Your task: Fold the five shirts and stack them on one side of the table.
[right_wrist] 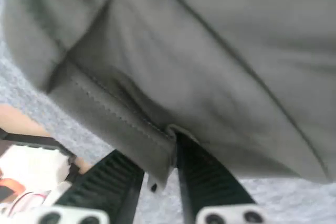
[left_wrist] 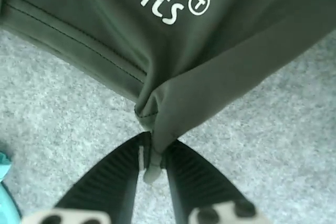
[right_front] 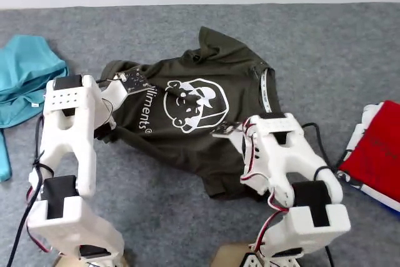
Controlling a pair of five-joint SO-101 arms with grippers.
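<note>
Right pincer (right_wrist: 170, 140) clamped on the near edge of the dark green shirt (right_front: 181, 139), left pincer (left_wrist: 152, 148) clamped on its left edge slightly farther out, shirt body spread beyond both across the bench (right_front: 312, 42); probably fold away.

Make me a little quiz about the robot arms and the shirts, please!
1. True or false: the left tool and the right tool are both shut on the dark green shirt.
2. In the high view, where does the teal shirt lie? A: at the left edge of the table. B: under the dark green shirt. C: in a tool.
3. Fill in: the printed picture on the dark green shirt is coloured ____.
Key: 1 true; 2 A; 3 white.
</note>
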